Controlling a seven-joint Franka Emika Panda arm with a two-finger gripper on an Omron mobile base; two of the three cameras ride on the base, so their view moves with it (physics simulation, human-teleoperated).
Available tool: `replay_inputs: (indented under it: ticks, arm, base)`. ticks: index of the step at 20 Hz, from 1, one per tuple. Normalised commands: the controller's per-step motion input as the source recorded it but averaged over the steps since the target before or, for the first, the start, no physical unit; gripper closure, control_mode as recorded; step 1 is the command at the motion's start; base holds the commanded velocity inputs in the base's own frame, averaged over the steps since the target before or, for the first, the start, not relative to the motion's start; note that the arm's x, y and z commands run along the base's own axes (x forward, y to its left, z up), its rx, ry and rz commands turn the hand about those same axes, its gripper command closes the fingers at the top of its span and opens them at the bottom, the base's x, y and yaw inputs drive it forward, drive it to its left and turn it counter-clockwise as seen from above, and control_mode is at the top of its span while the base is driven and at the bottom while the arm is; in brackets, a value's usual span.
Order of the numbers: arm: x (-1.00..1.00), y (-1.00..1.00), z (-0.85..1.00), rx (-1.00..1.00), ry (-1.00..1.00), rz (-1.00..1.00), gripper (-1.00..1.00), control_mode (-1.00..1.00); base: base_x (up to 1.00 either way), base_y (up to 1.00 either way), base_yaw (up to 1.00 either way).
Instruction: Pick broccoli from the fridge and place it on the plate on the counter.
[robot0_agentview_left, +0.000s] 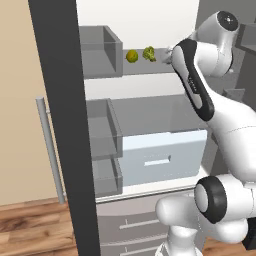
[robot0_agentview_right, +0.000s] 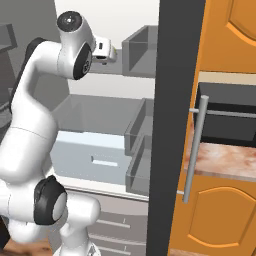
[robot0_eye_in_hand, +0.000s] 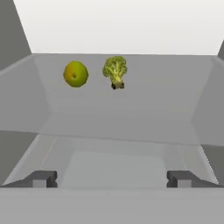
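hand view has your gripper (robot0_eye_in_hand: 112, 179) with its fingertips (robot0_eye_in_hand: 42, 179) spread wide apart and nothing between them, looking into the fridge (robot0_agentview_left: 150, 125) along an upper grey shelf (robot0_eye_in_hand: 113, 113). the broccoli (robot0_eye_in_hand: 115, 71) is sitting near the back of that shelf, bumpy head up and stem down, and just beside it on the left is a round yellow-green fruit (robot0_eye_in_hand: 75, 73), close but not touching. both are well ahead of the fingertips.

over in the left base view you get the same pair, fruit (robot0_agentview_left: 131, 56) then broccoli (robot0_agentview_left: 149, 53), with the white hand reaching in from the right of them. the grey bins (robot0_agentview_left: 102, 135) stacked along the left side look empty as far as you can see, and the pale drawer (robot0_agentview_left: 162, 155) below is closed, so can't tell what's inside. right base view shows the dark door edge (robot0_agentview_right: 175, 125), its silver bar handle (robot0_agentview_right: 196, 150), and a strip of the reddish stone counter (robot0_agentview_right: 225, 160) past it.
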Motion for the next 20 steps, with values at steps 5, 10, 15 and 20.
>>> replay_inputs:
  ticks: [5,10,15,20]
  arm:
    - [0.86,0.00,-0.08,0.00,0.08,0.00,-1.00,-1.00]
    - [0.80,0.00,-0.20,0.00,0.09,0.00,-1.00,-1.00]
    - [0.75,0.00,-0.09,0.00,0.07,0.00,-1.00,-1.00]
    - [0.70,0.05,0.00,0.00,0.01,0.01,-1.00,-1.00]
  base:
    - [0.00,0.00,0.00]
    - [0.00,0.00,0.00]
    - [0.00,0.00,0.00]
    - [0.00,0.00,0.00]
